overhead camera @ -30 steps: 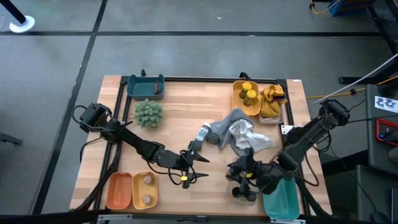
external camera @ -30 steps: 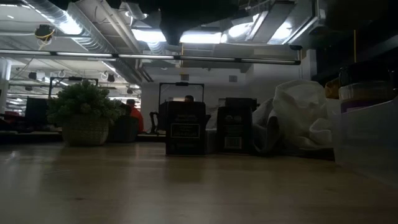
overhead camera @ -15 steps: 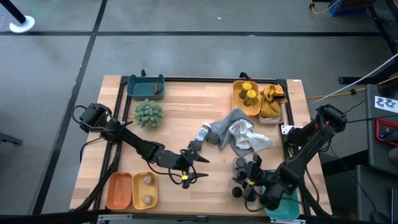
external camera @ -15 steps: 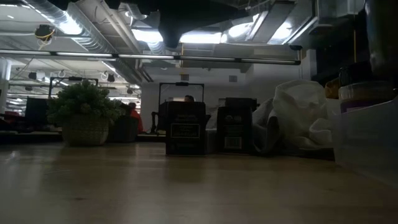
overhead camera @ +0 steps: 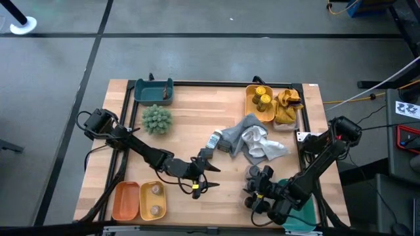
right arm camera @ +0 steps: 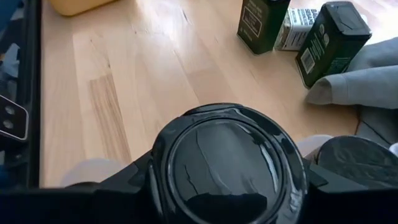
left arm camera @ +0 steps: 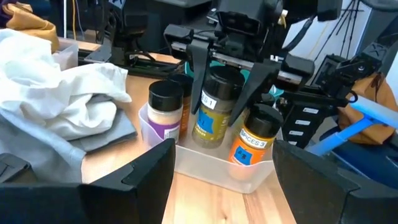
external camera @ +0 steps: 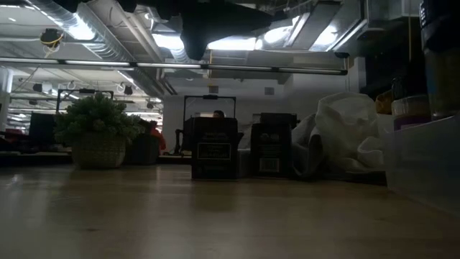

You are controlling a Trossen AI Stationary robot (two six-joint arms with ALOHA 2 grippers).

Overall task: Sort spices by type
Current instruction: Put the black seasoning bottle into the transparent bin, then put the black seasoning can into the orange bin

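Note:
My right gripper (left arm camera: pixel 219 112) is shut on a black-lidded spice jar (left arm camera: pixel 211 115) with an olive-yellow label, over a clear tray (left arm camera: pixel 205 167) near the table's near right. Three more jars stand in that tray: a purple-labelled one (left arm camera: pixel 165 114), an orange-labelled one (left arm camera: pixel 254 135) and another behind the purple-labelled one. My left gripper (overhead camera: pixel 202 172) is open and hovers mid-table, facing the tray and touching nothing. Two dark green tins (right arm camera: pixel 262 22) (right arm camera: pixel 328 42) and a white-silver tin (right arm camera: pixel 300 27) stand beside the grey cloth (overhead camera: pixel 237 136). My right gripper holds the jar by its upper body, just under the black lid (left arm camera: pixel 221 78), pinched between the two fingers (left arm camera: pixel 198 84). The fingers come in at a slant, about halfway between level and straight down. The jar is upright, its lower end inside the tray's walls; whether it stands on the tray floor, I cannot tell.
A bushy plant ball (overhead camera: pixel 157 118) sits far left. A teal tray (overhead camera: pixel 154 90), a yellow tray with yellow-lidded jars (overhead camera: pixel 260 99) and a mustard cloth (overhead camera: pixel 289 105) line the far edge. Orange (overhead camera: pixel 125 200) and yellow (overhead camera: pixel 153 200) trays sit near left, a teal tray (overhead camera: pixel 300 211) near right.
My right gripper, still shut on the jar, has moved a little toward the near edge and come down over the clear tray. In the low view the jar came into sight at the right and then sank toward the tray's rim.

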